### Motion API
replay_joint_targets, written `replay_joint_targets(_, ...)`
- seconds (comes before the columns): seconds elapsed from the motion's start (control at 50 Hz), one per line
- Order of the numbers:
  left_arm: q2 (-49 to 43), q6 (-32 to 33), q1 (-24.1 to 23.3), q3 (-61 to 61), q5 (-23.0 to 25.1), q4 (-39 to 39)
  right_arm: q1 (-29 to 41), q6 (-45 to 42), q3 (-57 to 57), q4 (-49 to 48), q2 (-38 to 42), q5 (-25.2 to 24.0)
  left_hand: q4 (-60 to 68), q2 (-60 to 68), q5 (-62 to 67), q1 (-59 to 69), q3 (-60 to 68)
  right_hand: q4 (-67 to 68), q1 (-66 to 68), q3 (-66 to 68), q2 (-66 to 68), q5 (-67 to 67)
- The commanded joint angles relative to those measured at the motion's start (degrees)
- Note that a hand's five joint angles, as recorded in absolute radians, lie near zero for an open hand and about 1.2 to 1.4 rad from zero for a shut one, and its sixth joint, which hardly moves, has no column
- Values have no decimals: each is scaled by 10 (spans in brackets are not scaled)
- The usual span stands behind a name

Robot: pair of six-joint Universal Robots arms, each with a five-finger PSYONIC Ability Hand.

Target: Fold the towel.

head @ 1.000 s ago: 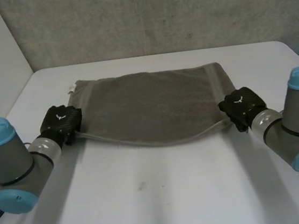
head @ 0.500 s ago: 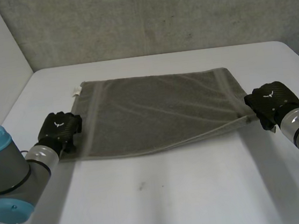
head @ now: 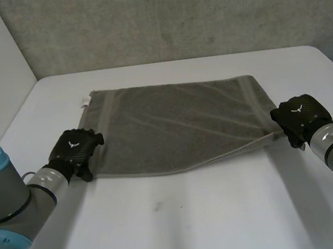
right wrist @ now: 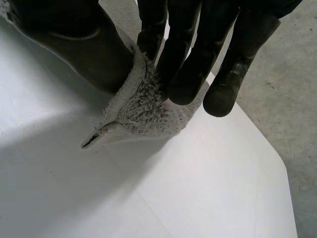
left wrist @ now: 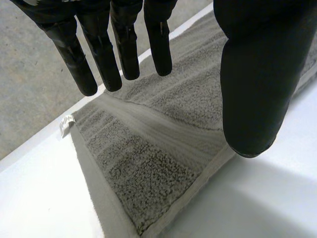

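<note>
Towel (head: 178,123): grey terry cloth, one piece, spread nearly flat across the middle of a white table (head: 184,224), long sides running from 9 to 3 o'clock. Small white label (head: 84,100) at its 10 o'clock corner, lying on the table surface. Woven bands run near both short ends. Left hand (head: 73,148): at the towel's 8 o'clock corner, on or just over the cloth (which of the two cannot be told). Its fingers (left wrist: 124,44) are straight and spread and its thumb (left wrist: 257,89) stands well apart from them, so nothing is held; the corner lies flat below the palm. Right hand (head: 298,118): at the towel's 4 o'clock corner, with the corner bunched and pinched between its thumb (right wrist: 79,44) and curled fingers (right wrist: 190,59). A short tip of cloth sticks out beyond the grip, close to the table. From the middle of the near edge, a raised hem slants toward this hand.
</note>
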Motion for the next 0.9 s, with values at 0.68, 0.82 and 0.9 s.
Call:
replay_joint_targets(0.68,-99,66,20,111,-4,0,3,-3,4,-13,17,-2,145,146,146,142,144,34,41,39,39,30)
replay_joint_targets(0.82,-98,63,19,129,-5,-2,4,-3,4,-15,18,-2,190,191,192,188,189,34,41,39,39,30)
replay_joint_targets(0.9,-100,62,18,131,-3,-3,4,-3,4,-15,18,-2,225,226,227,223,225,34,41,39,39,30)
